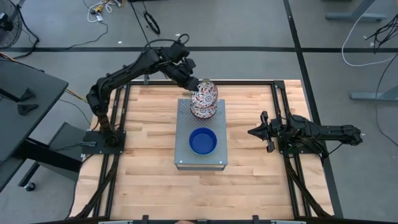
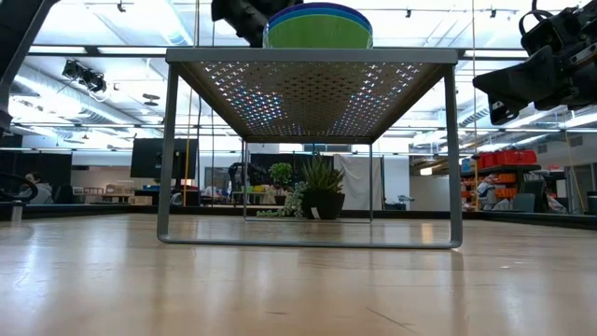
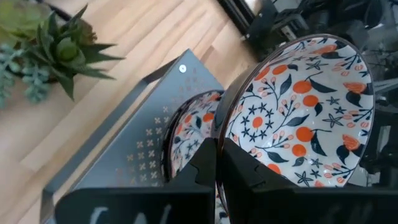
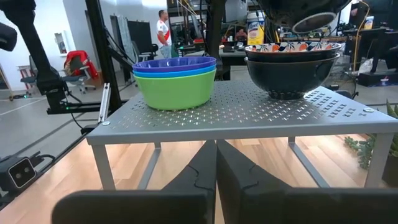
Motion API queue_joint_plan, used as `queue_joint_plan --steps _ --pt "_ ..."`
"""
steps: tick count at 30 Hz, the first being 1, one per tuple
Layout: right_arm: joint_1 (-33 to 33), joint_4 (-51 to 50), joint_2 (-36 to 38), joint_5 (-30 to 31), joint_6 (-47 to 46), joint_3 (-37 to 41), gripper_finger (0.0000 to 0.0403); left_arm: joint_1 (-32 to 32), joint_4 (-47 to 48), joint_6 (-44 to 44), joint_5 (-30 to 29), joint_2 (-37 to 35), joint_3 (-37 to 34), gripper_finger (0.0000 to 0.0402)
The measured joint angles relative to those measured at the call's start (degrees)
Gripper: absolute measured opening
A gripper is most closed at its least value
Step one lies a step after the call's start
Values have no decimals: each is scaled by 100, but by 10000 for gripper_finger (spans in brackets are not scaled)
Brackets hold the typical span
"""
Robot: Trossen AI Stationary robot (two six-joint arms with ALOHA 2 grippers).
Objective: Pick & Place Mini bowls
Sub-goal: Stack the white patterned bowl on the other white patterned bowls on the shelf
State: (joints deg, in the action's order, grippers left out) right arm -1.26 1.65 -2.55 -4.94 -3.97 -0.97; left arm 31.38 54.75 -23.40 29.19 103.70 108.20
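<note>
Left fingers (image 3: 217, 180) clamped on tilted floral bowl (image 1: 204, 93), directly above floral stack (image 1: 200, 112) on grey box (image 1: 183, 155); right fingers (image 1: 254, 132) together, idle

You have a grey perforated metal stand (image 1: 201, 158) on four legs at the middle of the wooden desk (image 1: 149, 180), a small spiky green plant (image 3: 59, 46) on the desk beside it, and a person (image 4: 163, 34) standing in the room far behind.
</note>
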Motion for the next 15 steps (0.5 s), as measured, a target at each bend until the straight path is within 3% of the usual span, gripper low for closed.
queue_joint_plan --steps 15 --pt "1 1 0 -1 1 0 11 -52 813 25 -156 -7 0 15"
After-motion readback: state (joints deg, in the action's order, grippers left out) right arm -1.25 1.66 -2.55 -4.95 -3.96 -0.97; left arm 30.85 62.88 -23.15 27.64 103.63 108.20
